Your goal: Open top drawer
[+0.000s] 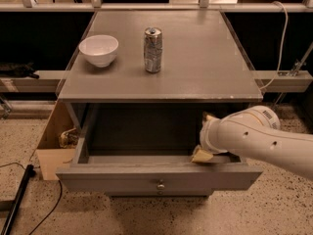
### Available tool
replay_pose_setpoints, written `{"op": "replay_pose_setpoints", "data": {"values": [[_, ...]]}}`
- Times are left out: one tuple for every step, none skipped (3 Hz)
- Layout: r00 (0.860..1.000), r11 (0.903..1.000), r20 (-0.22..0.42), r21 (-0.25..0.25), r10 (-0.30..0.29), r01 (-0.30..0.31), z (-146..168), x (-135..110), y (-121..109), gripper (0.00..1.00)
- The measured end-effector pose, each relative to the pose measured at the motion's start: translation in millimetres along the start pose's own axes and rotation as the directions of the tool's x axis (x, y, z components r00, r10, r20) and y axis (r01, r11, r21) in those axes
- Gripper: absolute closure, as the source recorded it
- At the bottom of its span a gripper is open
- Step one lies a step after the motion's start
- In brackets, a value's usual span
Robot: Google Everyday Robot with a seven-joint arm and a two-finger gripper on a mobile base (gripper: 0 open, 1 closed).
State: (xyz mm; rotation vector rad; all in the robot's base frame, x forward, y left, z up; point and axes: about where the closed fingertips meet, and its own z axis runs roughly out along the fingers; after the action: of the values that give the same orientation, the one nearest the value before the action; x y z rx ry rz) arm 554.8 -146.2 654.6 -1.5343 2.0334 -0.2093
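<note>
Clearly the top drawer (156,177) stands pulled well out of the grey cabinet (205,67), its front panel jutting forward past the cabinet's front edge. The grey box interior lies open to view. 1 small round metal knob (160,185) sits at the centre of the drawer front.

From the right side comes the white arm (264,141), and it reaches over the drawer's front panel near its right end. The gripper (204,140) is inside the drawer at the right front corner, with a tan part of it resting against the inner face of the front panel. The gripper is spread fully open.

On the cabinet top, a white bowl (99,49) sits near the left edge. Just to its right stands 1 upright silver can (153,50), apart from the bowl and well back from the front edge.

An open cardboard box (51,148) stands on the speckled floor (274,214), against the cabinet's left side. A black cable (19,199) lies at the lower left corner of the floor.
</note>
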Motion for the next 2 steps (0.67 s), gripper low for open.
{"op": "replay_pose_setpoints", "data": {"values": [[1.0,1.0,0.0,0.0,0.0,0.0,0.0,0.0,0.0,0.0],[1.0,1.0,0.0,0.0,0.0,0.0,0.0,0.0,0.0,0.23]]}}
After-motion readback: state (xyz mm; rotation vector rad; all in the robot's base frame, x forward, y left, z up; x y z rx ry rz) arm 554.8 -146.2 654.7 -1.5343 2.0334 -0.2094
